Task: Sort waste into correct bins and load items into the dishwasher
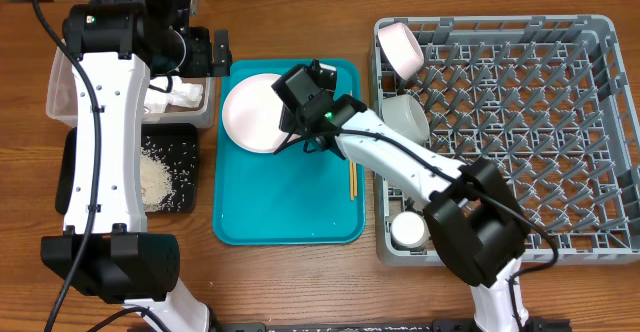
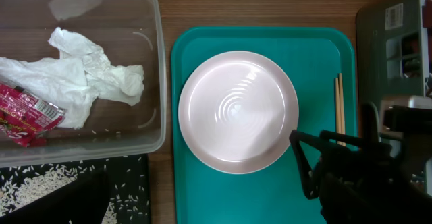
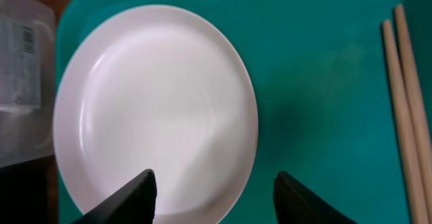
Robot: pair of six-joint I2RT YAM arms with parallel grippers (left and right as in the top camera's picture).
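R jaws: approx. half open over plate [image 3: 155, 109] rim, gripping nothing; L jaws wide open, empty. We cannot read wrapper [image 2: 23, 113] print in tub [image 2: 160, 62].

Overhead view: the work surface is a wooden table [image 1: 300, 282], medium brown, with the grain running left to right across the frame. The wood reaches the left, top and right edges of the frame. Tone varies slightly from board to board, and the finish looks matte.

Light: even and diffuse, coming from above. Shadows on the wood are soft-edged and sit close under whatever casts them, deepest at lower left of the frame.

Left wrist view: the same wood shows as a band along the top, reddish brown with fine straight grain.

Right wrist view: a small brown wedge at upper left, blurred.
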